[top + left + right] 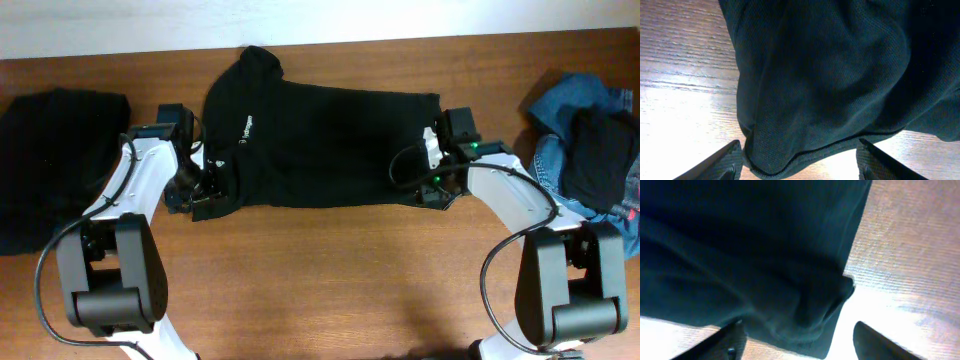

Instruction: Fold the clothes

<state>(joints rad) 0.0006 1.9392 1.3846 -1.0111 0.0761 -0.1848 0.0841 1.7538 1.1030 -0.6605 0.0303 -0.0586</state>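
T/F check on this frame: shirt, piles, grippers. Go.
1. The black T-shirt lies flat across the middle of the table. True.
2. The denim piece sits on the left arm's side. False: it is on the right arm's side.
3. The left gripper is shut, clear of the shirt. False: its jaws are open, astride the shirt's edge.
4. The right gripper has open jaws at a shirt corner. True.
5. A black heap lies on the left arm's side. True.

Overhead camera looking straight down on the whole table (330, 290) from well above, left wrist camera pointing down close over the black T-shirt (320, 140) at its left edge, right wrist camera doing likewise at its right edge, all three sharing that shirt
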